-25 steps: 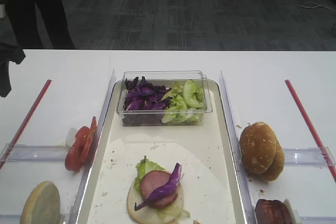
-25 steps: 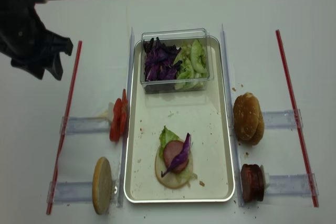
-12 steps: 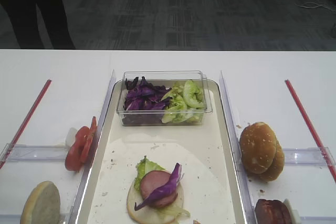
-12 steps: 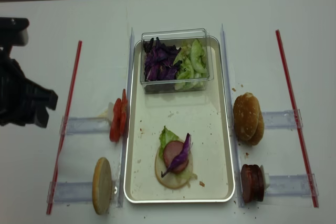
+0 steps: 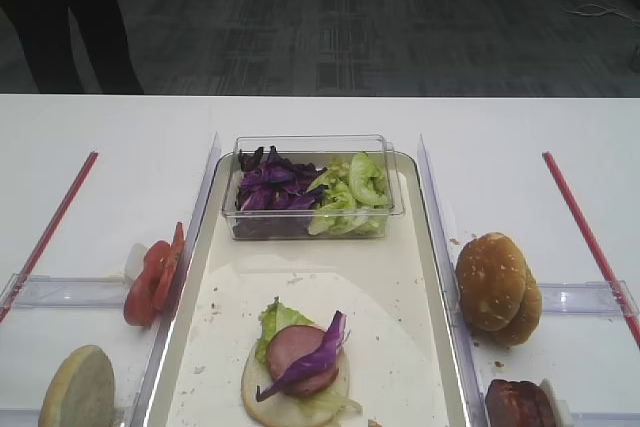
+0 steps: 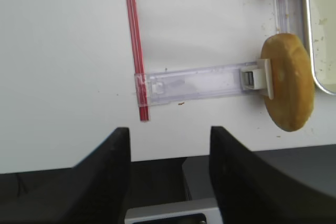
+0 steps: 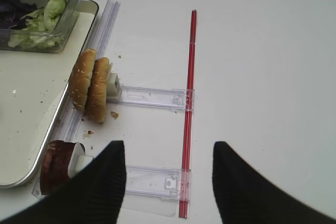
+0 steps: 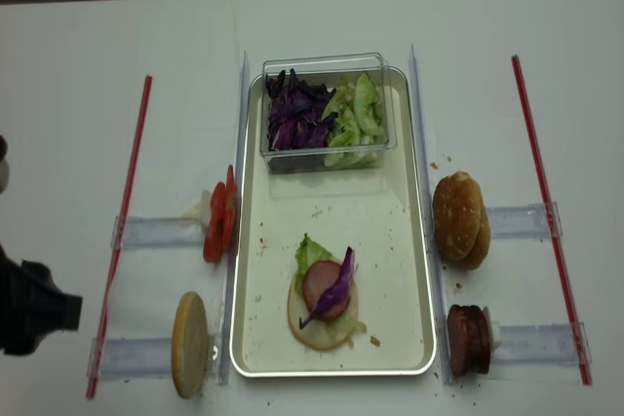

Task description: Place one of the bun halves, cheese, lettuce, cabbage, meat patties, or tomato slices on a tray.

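text: none legible | labels: none | clips too blurred, perhaps

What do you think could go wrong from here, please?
The bun half stands on edge in its holder, and the open left gripper may knock it flat when closing in. The cabbage lies loosely draped over the ham slice on the tray, so another layer pressed on top could push it off.
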Controlling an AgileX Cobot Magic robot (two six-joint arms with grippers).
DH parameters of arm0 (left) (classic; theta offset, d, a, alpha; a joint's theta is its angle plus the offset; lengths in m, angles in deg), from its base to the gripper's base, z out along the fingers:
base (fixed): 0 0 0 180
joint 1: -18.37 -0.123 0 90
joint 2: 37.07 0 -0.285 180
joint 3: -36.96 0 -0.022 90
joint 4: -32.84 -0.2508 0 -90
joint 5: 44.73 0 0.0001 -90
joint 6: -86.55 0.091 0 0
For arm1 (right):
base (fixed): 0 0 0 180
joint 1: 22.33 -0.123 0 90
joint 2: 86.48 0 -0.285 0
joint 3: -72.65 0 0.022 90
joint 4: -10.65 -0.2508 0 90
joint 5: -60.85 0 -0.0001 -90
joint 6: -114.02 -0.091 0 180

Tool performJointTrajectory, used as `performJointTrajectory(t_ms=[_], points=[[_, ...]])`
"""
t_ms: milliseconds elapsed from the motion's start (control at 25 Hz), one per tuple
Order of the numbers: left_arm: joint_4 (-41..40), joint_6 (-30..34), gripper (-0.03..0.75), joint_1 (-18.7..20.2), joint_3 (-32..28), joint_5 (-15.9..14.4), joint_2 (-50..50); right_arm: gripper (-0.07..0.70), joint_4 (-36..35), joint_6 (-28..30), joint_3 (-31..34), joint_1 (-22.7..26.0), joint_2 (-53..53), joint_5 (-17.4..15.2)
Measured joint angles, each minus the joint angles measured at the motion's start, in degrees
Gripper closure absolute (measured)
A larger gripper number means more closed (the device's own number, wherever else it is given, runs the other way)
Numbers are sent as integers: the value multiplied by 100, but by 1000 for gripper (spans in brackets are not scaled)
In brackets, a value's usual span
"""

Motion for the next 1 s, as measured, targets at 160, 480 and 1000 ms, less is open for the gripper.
performJointTrajectory(t_ms=[160, 480, 1000], points=[[0, 0, 360, 0, -305, -50, -617, 244, 0, 0, 0, 0, 0, 0], [0, 0, 360, -2, -843, -76, -1406, 244, 0, 0, 0, 0, 0, 0], [0, 0, 360, -12, -1201, 118, -2632, 244, 10, -10, 0, 0, 0, 0]])
